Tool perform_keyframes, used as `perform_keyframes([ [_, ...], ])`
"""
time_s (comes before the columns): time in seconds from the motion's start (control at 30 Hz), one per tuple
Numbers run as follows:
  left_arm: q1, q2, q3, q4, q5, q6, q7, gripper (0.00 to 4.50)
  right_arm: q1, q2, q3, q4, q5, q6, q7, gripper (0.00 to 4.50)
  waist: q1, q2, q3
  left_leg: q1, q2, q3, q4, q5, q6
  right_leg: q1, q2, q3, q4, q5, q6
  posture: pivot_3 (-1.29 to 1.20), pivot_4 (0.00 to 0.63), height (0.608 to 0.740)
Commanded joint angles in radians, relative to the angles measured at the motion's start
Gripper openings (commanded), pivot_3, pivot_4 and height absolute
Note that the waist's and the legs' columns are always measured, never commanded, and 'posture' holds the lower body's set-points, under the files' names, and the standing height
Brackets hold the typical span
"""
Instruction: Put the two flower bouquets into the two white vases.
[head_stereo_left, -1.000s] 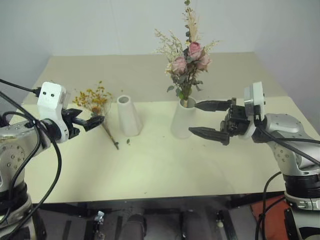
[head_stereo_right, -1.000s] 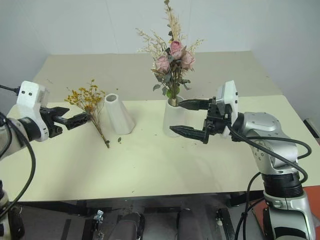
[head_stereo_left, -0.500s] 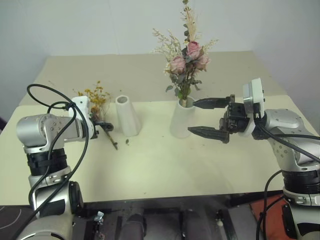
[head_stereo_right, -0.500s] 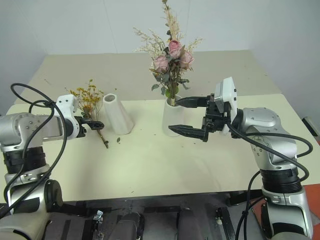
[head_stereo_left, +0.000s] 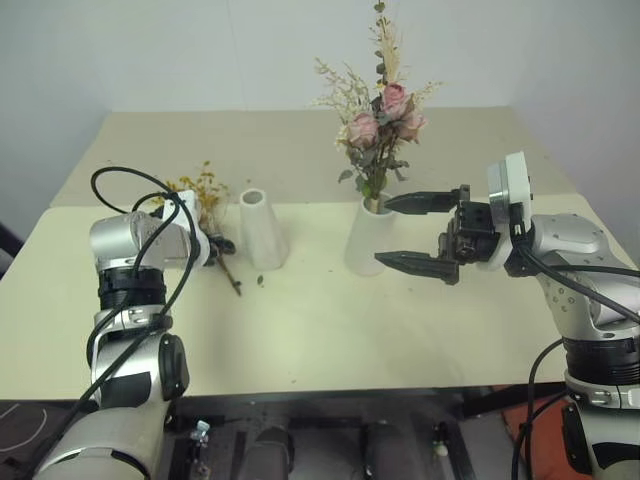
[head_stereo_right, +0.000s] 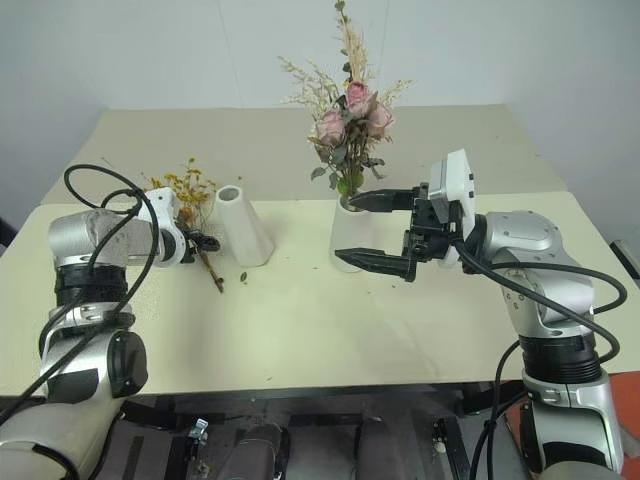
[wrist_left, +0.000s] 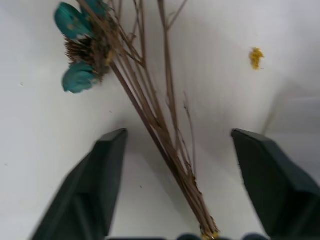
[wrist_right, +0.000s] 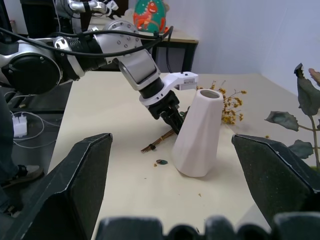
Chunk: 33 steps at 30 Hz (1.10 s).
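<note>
The small yellow-orange bouquet (head_stereo_left: 201, 193) lies flat on the table left of the slim white vase (head_stereo_left: 262, 230). Its brown stems (wrist_left: 160, 125) run between the fingers of my left gripper (head_stereo_left: 222, 245), which points down at them. The jaws stand apart on either side of the stems, clear of them. The rose bouquet (head_stereo_left: 380, 120) stands upright in the stout white vase (head_stereo_left: 360, 245). My right gripper (head_stereo_left: 384, 233) hovers open just right of that vase, holding nothing. The slim vase (wrist_right: 200, 132) is upright, and nothing shows in its mouth.
The cream table (head_stereo_left: 400, 330) has free room in front of both vases and behind them. A small dark leaf scrap (head_stereo_left: 259, 281) lies near the slim vase's foot. A loose yellow petal (wrist_left: 256, 57) sits beside the stems.
My left gripper has come forward and down onto the yellow bouquet's stems, and its jaws have narrowed. The right gripper has kept its place.
</note>
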Motion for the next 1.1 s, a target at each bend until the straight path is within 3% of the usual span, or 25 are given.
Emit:
perform_keyframes([
  [0.03, -0.017, 0.001, -0.011, 0.037, 0.012, -0.019, -0.022, 1.97, 0.000, 0.003, -0.025, -0.040, 0.013, -0.015, -0.008, 4.50, 0.000, 0.000, 0.000, 0.000, 0.000, 0.000, 0.000, 0.001, 0.000, 0.000, 0.000, 0.000, -0.001, 0.001, 0.001, 0.00, 0.150, 0.740],
  [0.23, -0.020, 0.043, 0.002, 0.044, 0.023, -0.032, -0.031, 0.04, 0.009, 0.006, -0.019, -0.049, 0.017, -0.011, -0.012, 4.50, -0.003, 0.000, 0.000, -0.003, 0.000, 0.000, 0.001, 0.003, 0.000, 0.000, 0.000, 0.001, -0.006, 0.004, 0.005, 0.00, 0.150, 0.740],
  [0.5, 0.001, 0.078, 0.063, -0.004, 0.043, -0.064, 0.030, 0.02, -0.002, 0.019, -0.005, -0.038, 0.013, -0.006, -0.006, 4.50, -0.010, 0.000, 0.000, -0.005, 0.000, 0.000, 0.000, 0.003, 0.000, -0.002, 0.000, 0.001, -0.007, 0.008, 0.000, 0.00, 0.150, 0.740],
  [0.63, 0.046, 0.078, 0.112, -0.154, 0.036, -0.245, 0.032, 0.02, -0.014, 0.030, 0.003, -0.022, 0.005, -0.004, -0.011, 4.50, -0.009, 0.000, 0.000, -0.005, 0.000, 0.000, 0.000, 0.003, 0.000, -0.003, 0.000, 0.000, -0.007, 0.008, 0.000, 0.00, 0.150, 0.740],
  [0.87, 0.103, 0.068, 0.067, -0.376, -0.024, -0.599, -0.202, 0.02, -0.032, 0.051, 0.025, 0.012, -0.013, -0.011, -0.018, 4.50, 0.003, 0.000, 0.000, -0.007, 0.000, 0.000, 0.000, 0.003, 0.000, -0.003, 0.000, 0.000, -0.009, 0.008, -0.001, 0.00, 0.150, 0.740],
  [1.1, 0.060, 0.056, 0.087, -0.430, -0.191, -0.676, -0.399, 0.02, -0.031, 0.066, 0.034, 0.012, -0.049, 0.005, -0.071, 4.50, -0.001, 0.000, 0.000, -0.007, 0.000, 0.000, 0.000, 0.003, 0.000, -0.003, 0.000, 0.000, -0.010, 0.009, -0.001, 0.00, 0.150, 0.740],
])
